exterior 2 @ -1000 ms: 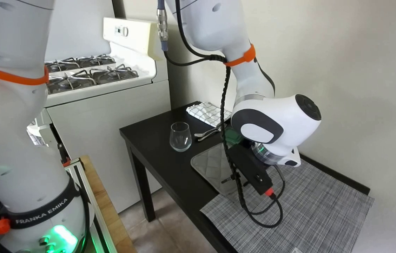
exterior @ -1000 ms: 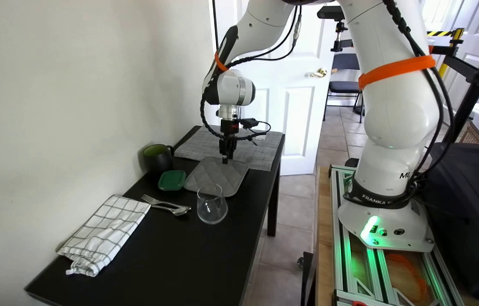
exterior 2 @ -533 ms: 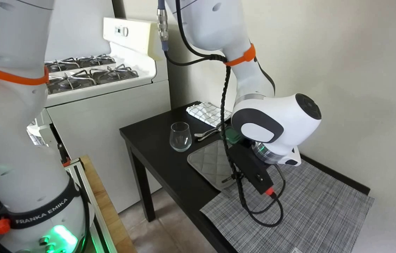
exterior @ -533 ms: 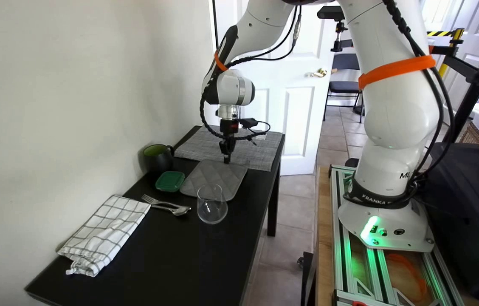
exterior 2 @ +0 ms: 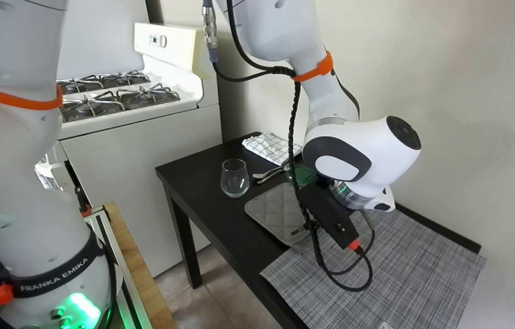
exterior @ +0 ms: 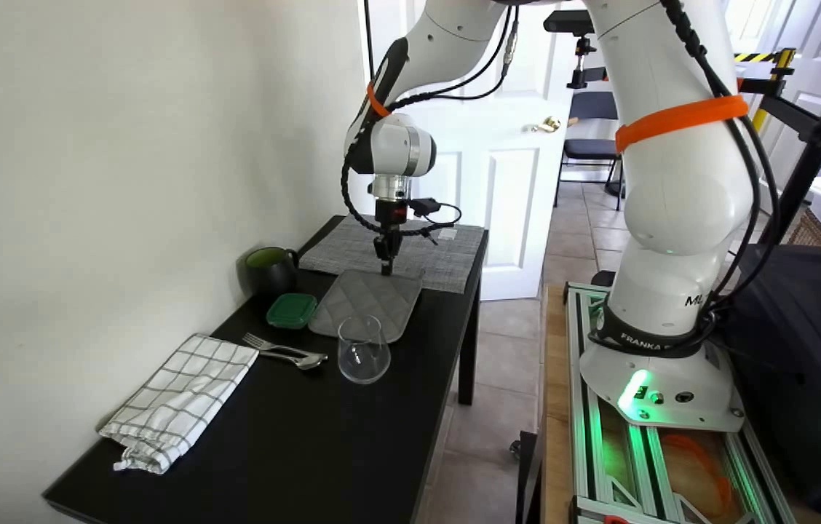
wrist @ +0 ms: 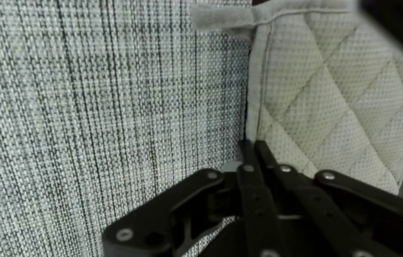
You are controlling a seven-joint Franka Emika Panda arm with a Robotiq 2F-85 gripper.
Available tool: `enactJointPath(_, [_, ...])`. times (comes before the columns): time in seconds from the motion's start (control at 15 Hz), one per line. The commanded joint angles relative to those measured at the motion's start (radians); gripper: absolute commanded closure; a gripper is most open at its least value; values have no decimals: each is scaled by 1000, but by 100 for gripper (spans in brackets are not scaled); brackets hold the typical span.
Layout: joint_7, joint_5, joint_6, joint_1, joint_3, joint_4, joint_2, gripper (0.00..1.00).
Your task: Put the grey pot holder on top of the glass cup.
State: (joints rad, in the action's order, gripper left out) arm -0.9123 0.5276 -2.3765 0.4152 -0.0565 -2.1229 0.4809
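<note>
The grey pot holder, a quilted square with rounded corners, lies on the black table in both exterior views. In the wrist view its piped edge runs between the fingertips of my gripper, which is shut on it, and a fabric loop sticks out at one corner. An exterior view shows the gripper at the pad's edge beside the mat; the pad's opposite side seems to rest on the table. The clear glass cup stands upright just past that opposite side, also visible in an exterior view.
A woven grey mat covers the table end under the arm. Beside the pad sit a green-lidded container and a dark mug near the wall. Fork and spoon lie by the glass, and a checked cloth lies farther along.
My gripper closed on the pad's edge. The pad slid slightly towards the glass, nudging the green-lidded container; since then the arm has risen a little, and the held edge has come up with it.
</note>
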Motion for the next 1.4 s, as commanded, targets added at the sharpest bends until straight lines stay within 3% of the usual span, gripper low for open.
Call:
enactJointPath(0.0, [12, -7, 8, 3, 5, -47, -69, 99])
enactJointPath(1.0, [103, -56, 91, -49, -63, -188, -316, 99])
enactJointPath(1.33, [41, -9, 161, -57, -77, -212, -410, 99])
